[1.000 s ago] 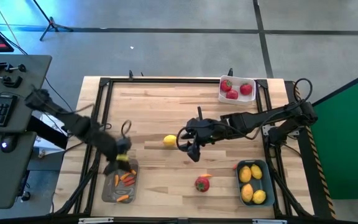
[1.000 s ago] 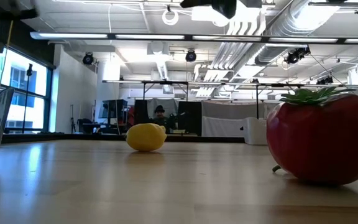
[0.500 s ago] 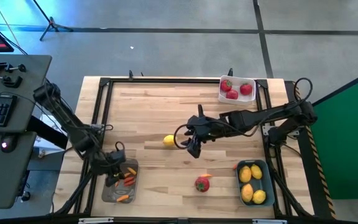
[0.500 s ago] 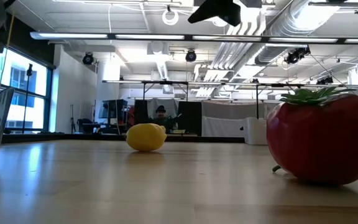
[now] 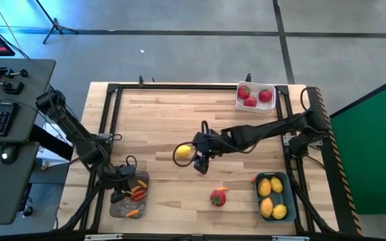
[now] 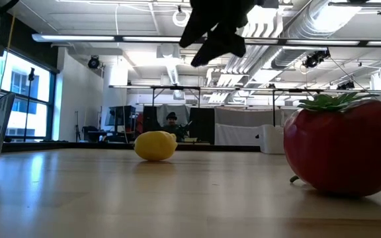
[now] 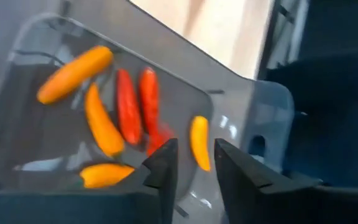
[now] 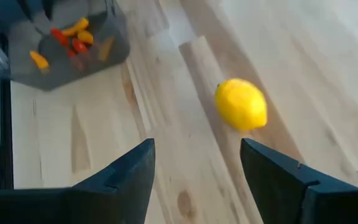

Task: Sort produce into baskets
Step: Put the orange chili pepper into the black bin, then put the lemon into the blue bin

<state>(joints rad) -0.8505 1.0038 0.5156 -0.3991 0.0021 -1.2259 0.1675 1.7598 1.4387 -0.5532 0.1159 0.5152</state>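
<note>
On the worktop [image 5: 159, 114], peppers fill the grey tray [image 5: 127, 201] at 7 o'clock, lemons the blue tray [image 5: 273, 195], red fruits the white tray [image 5: 255, 96]. Left: a lemon [image 5: 182, 152] mid-table beneath the spread, empty right tool [image 5: 200, 161]; a red fruit [image 5: 218, 198] and small pepper [image 5: 222, 189]. Left tool [image 7: 194, 165], released, hovers over peppers.

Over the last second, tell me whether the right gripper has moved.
Yes. In the low view the right gripper has come down toward the loose lemon, which has stayed put on the wooden table. Its jaws are open.

Pincer [image 6: 213, 41] above lemon [image 6: 155, 145]
</note>
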